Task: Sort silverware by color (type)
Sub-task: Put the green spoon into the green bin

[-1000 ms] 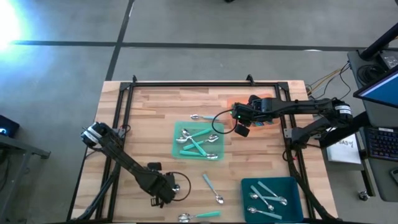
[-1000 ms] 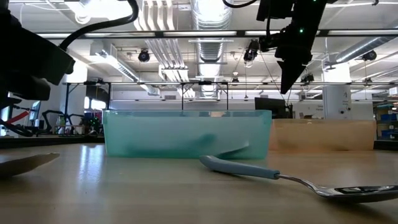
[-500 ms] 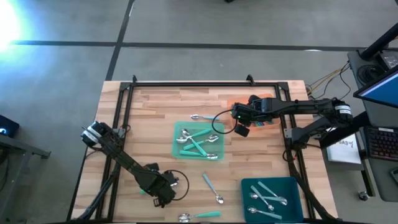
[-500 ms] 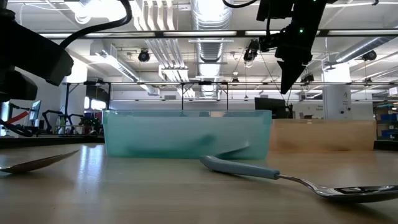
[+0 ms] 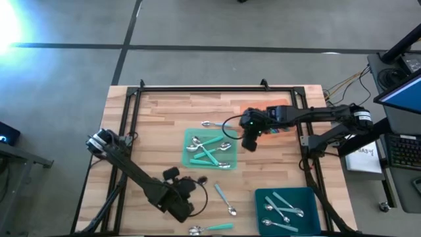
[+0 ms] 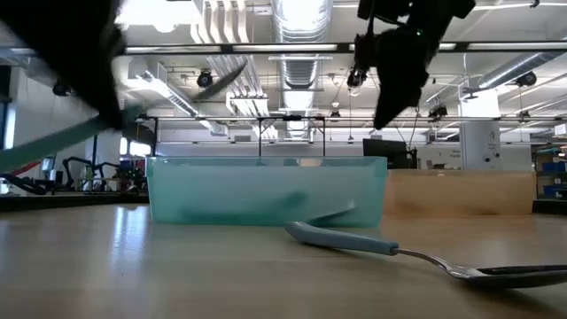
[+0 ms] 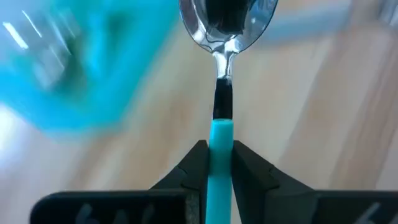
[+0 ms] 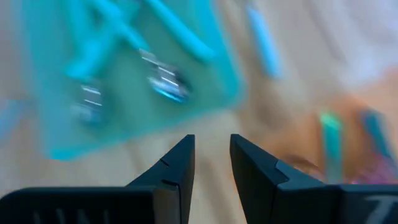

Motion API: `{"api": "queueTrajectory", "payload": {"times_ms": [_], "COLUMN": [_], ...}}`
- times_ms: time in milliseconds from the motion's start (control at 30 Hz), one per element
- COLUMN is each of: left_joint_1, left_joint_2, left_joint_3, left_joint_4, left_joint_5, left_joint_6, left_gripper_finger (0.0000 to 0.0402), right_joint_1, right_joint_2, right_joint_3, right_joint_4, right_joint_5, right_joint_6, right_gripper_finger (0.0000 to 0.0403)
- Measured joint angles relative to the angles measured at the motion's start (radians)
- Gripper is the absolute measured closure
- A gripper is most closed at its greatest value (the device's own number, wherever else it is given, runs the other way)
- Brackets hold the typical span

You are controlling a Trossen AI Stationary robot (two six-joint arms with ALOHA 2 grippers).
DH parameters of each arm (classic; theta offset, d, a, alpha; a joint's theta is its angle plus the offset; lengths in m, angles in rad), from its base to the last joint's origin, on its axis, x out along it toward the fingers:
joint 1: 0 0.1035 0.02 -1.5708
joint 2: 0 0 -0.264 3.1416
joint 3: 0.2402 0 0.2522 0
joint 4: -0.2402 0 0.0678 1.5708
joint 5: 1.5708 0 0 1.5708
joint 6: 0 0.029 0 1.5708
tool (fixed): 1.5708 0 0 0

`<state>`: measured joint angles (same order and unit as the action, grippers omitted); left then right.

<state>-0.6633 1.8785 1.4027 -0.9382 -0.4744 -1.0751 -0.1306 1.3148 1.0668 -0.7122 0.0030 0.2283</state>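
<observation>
Low in the overhead frame, left of centre, our left gripper (image 7: 219, 163) is clamped on the teal handle of a silver spoon (image 7: 226, 25), lifted off the table (image 5: 158, 115). Our right gripper (image 8: 211, 155) hangs right of centre, jaws slightly apart and empty, beside the green tray (image 5: 187, 158) of spoons.

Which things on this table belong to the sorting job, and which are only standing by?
Job:
- left gripper, shut on teal-handled spoon
- loose spoons
- green tray, dark teal tray, orange tray

Standing by:
- right gripper, empty, jaws apart, beside the green tray
</observation>
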Motion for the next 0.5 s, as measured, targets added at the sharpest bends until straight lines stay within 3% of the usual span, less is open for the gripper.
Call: {"api": "queueTrajectory", "payload": {"times_ms": [200, 367, 500], "left_joint_1": [0.007, 0.032, 0.035], "left_joint_2": [0.002, -0.005, -0.009], "left_joint_3": [0.096, 0.181, 0.247], "left_joint_4": [-0.159, -0.277, -0.260], "left_joint_5": [-0.241, -0.527, -0.711], "left_joint_6": [0.042, -0.031, -0.062], "left_gripper_finger": [0.0370, 0.0370, 0.0370], "right_joint_1": [0.056, 0.119, 0.158], "right_joint_2": [0.000, 0.004, 0.004], "right_joint_3": [-0.027, -0.052, -0.057], "right_joint_4": [0.331, 0.544, 0.639], "right_joint_5": [-0.235, -0.247, -0.247], "right_joint_6": [-0.028, -0.045, -0.053], "right_gripper_finger": [0.0310, 0.0310, 0.0310]}}
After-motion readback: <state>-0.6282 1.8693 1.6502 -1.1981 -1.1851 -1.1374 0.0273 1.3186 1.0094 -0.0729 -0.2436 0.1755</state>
